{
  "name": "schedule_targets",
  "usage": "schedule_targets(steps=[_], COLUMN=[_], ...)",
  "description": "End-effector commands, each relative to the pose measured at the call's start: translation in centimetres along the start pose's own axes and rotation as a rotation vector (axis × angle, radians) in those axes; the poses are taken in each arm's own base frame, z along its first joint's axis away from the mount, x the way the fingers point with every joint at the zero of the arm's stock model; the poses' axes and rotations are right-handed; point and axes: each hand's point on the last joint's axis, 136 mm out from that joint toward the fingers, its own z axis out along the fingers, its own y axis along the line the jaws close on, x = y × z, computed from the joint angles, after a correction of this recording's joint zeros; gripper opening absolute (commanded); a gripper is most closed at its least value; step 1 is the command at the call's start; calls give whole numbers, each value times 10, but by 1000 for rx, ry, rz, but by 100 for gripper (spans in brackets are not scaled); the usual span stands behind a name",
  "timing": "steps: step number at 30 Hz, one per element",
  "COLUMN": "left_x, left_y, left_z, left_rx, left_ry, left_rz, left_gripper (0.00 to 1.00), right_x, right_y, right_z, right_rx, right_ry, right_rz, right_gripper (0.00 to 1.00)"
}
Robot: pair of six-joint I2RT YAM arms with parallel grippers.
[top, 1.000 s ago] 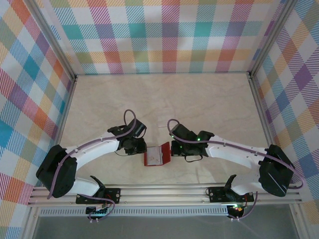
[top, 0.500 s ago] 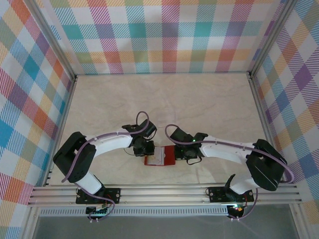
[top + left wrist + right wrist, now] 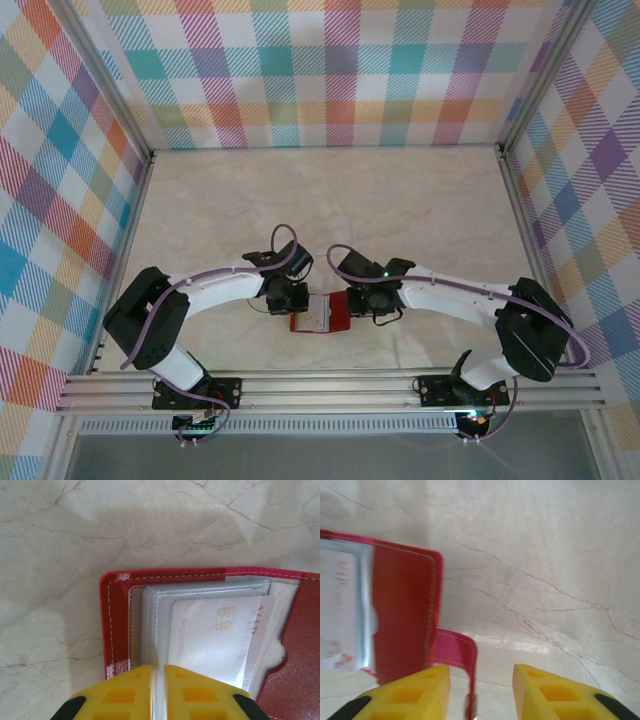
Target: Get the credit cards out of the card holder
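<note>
I'm watching the left tool (image 3: 159, 680) pressed almost together, pinching the near edge of the clear pockets (image 3: 147, 625). The card holder (image 3: 117, 625) is lying open on the bench (image 3: 75, 540), just ahead of it. The right tool (image 3: 481, 690) is standing spread, with the red snap tab (image 3: 457, 647) between its fingers. The top credit card (image 3: 210, 640) is looking thin, stiff and slick inside soft, floppy plastic. I'm judging its end to the tool's right the best place to grip.

We tag this as a robot lab recording cell. Plaid-print walls (image 3: 330, 70) on aluminium posts (image 3: 108, 88) box in a marble-look table (image 3: 400, 200) on three sides. The left arm (image 3: 215, 290) and right arm (image 3: 450, 295) are bolted to a metal rail (image 3: 330, 385) at the near edge, a bare circuit board (image 3: 192, 425) under it
</note>
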Motion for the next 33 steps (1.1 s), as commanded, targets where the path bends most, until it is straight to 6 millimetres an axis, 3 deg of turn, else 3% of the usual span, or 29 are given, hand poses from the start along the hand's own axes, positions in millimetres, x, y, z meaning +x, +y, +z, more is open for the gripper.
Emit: schedule_targets(steps=[1, 9, 12, 15, 21, 33], left_x=[6, 8, 10, 12, 15, 7], left_y=[4, 7, 8, 9, 7, -5], left_z=[-6, -6, -4, -4, -5, -14], left_rx=[-17, -24, -24, -23, 2, 30], left_ry=[-5, -2, 6, 12, 15, -10], left_rz=[1, -2, -2, -8, -22, -17], left_gripper=[15, 15, 15, 15, 15, 15], right_x=[-9, -21, -17, -10, 3, 15], right_y=[5, 39, 57, 63, 60, 27], right_z=[-24, -43, -36, -22, 12, 63], right_rx=[-16, -166, -259, -283, -277, -152], right_ry=[-16, -27, 3, 44, 118, 174], right_rz=[-15, -20, -18, 0, 29, 35], right_gripper=[40, 40, 36, 34, 28, 21])
